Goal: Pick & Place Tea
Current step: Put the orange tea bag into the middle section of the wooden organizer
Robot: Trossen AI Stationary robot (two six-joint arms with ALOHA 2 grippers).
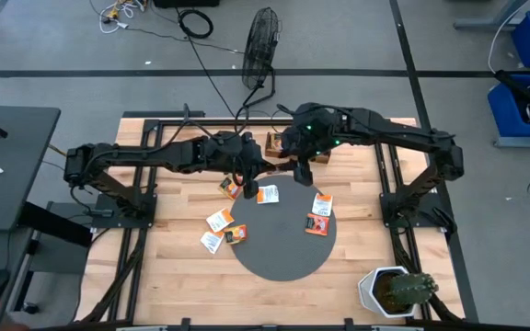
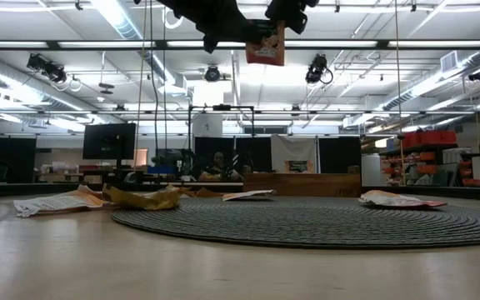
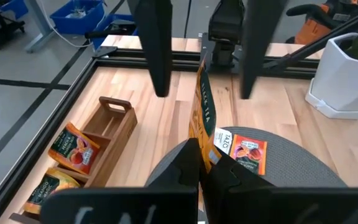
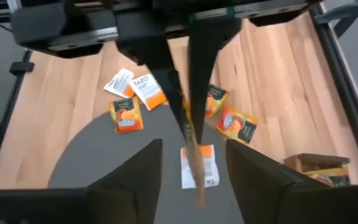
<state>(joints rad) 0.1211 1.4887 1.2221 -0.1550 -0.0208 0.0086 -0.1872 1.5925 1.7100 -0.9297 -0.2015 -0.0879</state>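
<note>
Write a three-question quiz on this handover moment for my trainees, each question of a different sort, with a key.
1. True or false: the left end effector is shut on an orange sachet, holding it up above the table.
2. The right end effector is: A) open, its fingers either side of the held sachet; B) shut on a sachet lying flat; C) parked at the table edge.
3. Fill in: the grey mat is ____ in shape.
Key: 1 true; 2 A; 3 round.

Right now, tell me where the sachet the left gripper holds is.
The held sachet hangs in the air above the round mat, pinched in the left gripper, between the right gripper's open fingers.
</note>
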